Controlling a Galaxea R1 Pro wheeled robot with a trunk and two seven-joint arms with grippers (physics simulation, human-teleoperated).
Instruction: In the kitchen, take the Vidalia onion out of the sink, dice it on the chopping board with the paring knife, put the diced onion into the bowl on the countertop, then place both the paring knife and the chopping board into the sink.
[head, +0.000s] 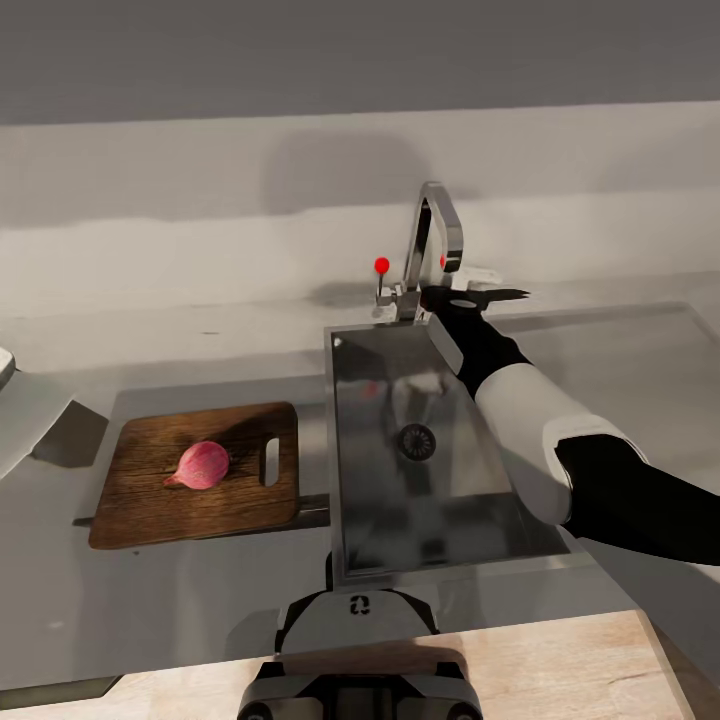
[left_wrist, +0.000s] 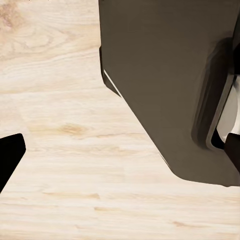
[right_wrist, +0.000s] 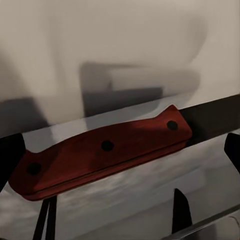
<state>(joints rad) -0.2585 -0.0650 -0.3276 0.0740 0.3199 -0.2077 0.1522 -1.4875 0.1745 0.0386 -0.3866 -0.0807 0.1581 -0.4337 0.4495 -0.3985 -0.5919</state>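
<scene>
White-and-black arm (head: 540, 440), black pincer (head: 478, 297)

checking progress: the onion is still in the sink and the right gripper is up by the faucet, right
Not quite. The head view shows the Vidalia onion lying on the chopping board, not in the sink. The right gripper is indeed by the faucet.

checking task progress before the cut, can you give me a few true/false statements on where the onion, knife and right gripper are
1. The Vidalia onion lies on the chopping board. True.
2. The onion is already diced. False: it is one whole bulb.
3. The right gripper is behind the sink, near the faucet. True.
4. The paring knife lies in the sink basin. False: its handle rests on the countertop by the wall, in front of the right gripper.
</scene>
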